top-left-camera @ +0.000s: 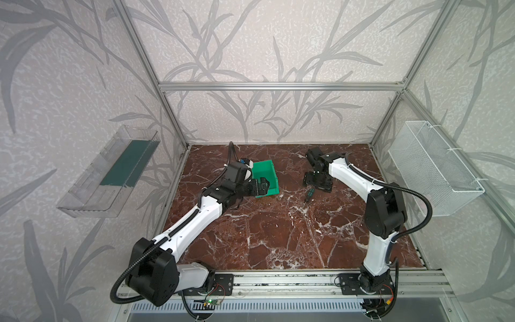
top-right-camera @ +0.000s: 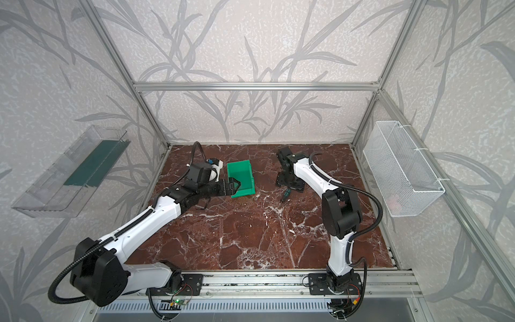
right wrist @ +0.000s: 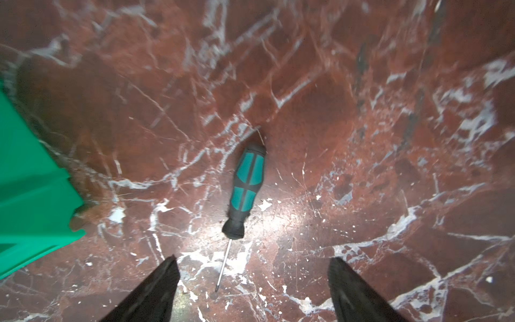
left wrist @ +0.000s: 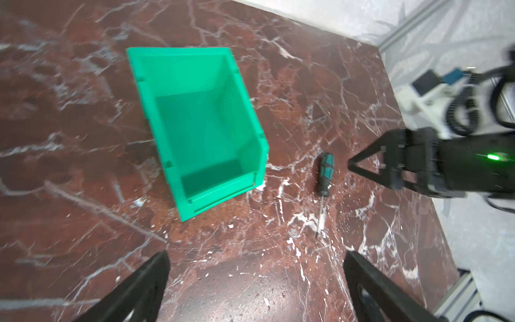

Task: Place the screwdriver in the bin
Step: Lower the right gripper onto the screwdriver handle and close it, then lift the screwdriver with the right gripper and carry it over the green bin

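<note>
The right gripper point(right wrist: 253, 259) is held open and empty just short of the screwdriver point(right wrist: 246, 184) lying near the bin point(left wrist: 178, 51); the pick-up is judged in hand, and closing on the handle is called for.

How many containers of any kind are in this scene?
3: the green bin on the table, left of centre; a clear tray mounted at the left; a white mesh basket mounted at the right. None seems hidden.

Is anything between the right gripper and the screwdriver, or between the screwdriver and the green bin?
Nothing visible. The small green-and-black-handled screwdriver lies alone on the red marble table, close to the open right gripper. Only bare marble separates it from the empty bright green plastic bin.
</note>
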### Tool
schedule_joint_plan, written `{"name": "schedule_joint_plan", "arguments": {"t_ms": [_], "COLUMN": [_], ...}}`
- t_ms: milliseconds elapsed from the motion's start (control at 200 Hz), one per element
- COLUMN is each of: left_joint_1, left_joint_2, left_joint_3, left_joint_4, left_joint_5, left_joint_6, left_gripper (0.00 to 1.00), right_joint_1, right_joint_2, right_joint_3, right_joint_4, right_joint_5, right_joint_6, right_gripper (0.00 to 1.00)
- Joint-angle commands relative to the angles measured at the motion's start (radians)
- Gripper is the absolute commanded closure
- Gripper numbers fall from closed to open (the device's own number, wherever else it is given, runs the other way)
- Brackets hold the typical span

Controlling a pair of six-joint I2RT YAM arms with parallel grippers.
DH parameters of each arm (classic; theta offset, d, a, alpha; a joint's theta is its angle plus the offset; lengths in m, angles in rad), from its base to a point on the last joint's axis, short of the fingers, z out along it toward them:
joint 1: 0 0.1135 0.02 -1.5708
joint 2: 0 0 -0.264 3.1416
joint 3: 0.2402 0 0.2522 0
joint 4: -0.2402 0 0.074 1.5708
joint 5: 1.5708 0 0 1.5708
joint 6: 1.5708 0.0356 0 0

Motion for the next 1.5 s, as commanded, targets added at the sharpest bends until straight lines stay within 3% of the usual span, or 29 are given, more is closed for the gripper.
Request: {"name": "schedule_joint_plan", "arguments": {"t_ms": [0,200,345,535,670,810,870,1155,1355,1494], "left_joint_1": [-0.044,-0.061,-0.064,-0.063,-0.061,-0.053,-0.045,0.049,0.223,0.261], "left_joint_2": [0.017,0.015,0.001,0.021,0.023,0.013,0.020,0.033,0.018,0.005], "left_joint_3": [0.033,-0.011,-0.025,0.001,0.054,0.029,0.041,0.132,0.081,0.082], "left_joint_4": [-0.042,0.003,0.002,-0.014,-0.084,-0.067,-0.079,-0.130,-0.028,-0.027], "left_joint_5": [-0.019,0.029,0.004,-0.027,-0.021,-0.040,-0.039,-0.030,0.060,0.077], "left_joint_6": [0.038,-0.051,-0.042,0.002,0.035,0.054,0.051,0.027,-0.106,-0.122], "left_gripper": [0.01,0.01,0.01,0.01,0.01,0.01,0.01,0.01,0.01,0.01], "right_joint_1": [0.003,-0.002,-0.010,-0.018,-0.015,-0.014,-0.012,0.045,0.110,0.172], "right_joint_2": [0.011,0.066,0.114,0.173,0.168,0.156,0.145,0.060,0.064,0.093], "right_joint_3": [-0.033,-0.075,-0.069,-0.059,-0.053,-0.021,-0.001,0.200,0.313,0.343], "right_joint_4": [0.066,0.110,0.144,0.136,0.138,0.130,0.128,0.089,0.181,0.313], "right_joint_5": [-0.066,-0.075,-0.110,-0.117,-0.082,-0.017,0.011,0.027,-0.138,-0.159], "right_joint_6": [0.094,0.209,0.222,0.242,0.220,0.128,0.075,-0.058,0.062,0.071], "right_gripper": [0.24,0.33,0.39,0.54,0.69,0.93,0.97,0.99,0.98,0.96]}}
